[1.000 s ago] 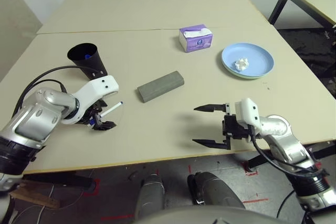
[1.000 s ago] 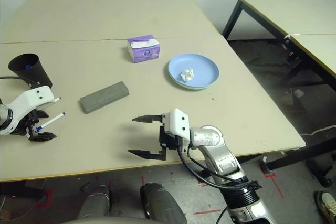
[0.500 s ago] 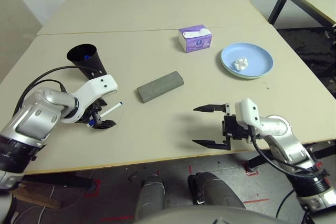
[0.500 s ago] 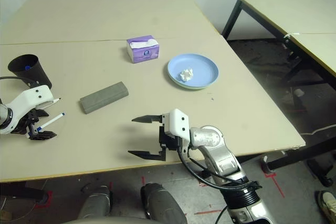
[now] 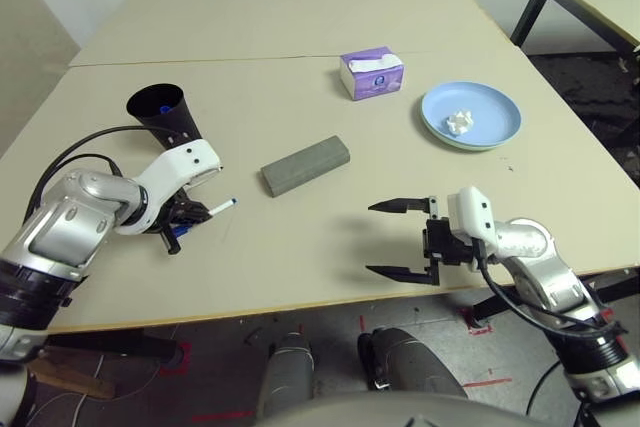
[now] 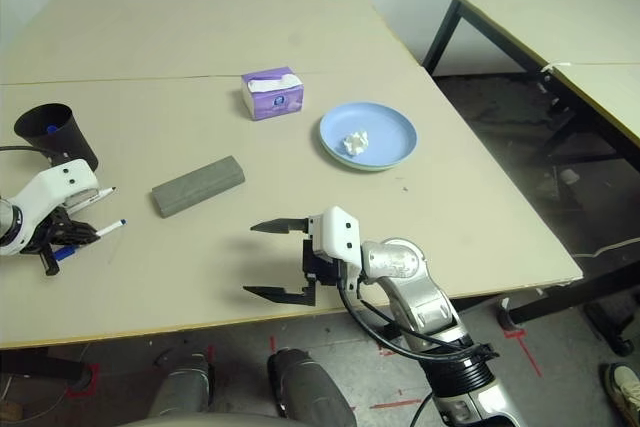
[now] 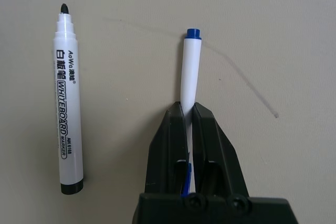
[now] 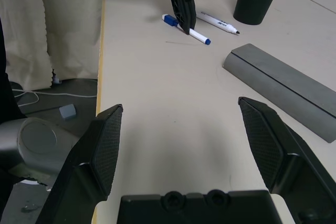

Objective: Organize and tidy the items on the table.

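From where I stand, the tidying looks partly done. The white paper wad already sits on the stacked plates at the far right, and something blue is inside the black cup on the left. The blue-capped marker and the uncapped marker with black ends still need a home, I'd say, most likely that cup. The grey glasses case lies mid-table, and the purple tissue box stands beyond it, near the plates.

Compared with a second ago, the left gripper has closed: its fingers stood apart around the blue-capped marker, and now they pinch it, low at the table. The right gripper waits wide open and empty at the near right, just as it was.
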Robot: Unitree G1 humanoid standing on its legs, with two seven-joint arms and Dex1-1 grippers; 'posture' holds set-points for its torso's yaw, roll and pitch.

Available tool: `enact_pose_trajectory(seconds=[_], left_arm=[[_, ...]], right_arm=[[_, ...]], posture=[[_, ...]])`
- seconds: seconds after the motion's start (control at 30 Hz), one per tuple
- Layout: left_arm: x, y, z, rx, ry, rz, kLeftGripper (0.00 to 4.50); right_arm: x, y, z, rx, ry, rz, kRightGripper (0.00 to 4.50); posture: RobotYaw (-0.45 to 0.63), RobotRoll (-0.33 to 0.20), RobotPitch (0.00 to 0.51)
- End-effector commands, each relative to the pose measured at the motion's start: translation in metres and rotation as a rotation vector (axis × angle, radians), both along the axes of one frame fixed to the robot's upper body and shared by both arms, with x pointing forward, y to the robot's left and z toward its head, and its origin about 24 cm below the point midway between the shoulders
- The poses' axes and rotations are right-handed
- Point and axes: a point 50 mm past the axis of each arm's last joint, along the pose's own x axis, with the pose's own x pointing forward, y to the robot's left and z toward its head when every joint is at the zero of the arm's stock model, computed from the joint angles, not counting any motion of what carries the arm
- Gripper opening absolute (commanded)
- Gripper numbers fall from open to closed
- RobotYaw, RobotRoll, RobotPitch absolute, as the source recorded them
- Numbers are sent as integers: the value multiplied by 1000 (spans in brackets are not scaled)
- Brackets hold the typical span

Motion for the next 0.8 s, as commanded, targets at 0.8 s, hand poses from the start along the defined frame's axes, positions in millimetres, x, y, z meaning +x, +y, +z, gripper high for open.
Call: enact_pose_trajectory(seconds=[0.8], left_arm=[[-18, -4, 66, -521, -299, -47, 24]], right_arm=[[23, -4, 9, 103, 42, -147, 4500]], posture=[[-29, 0, 100]])
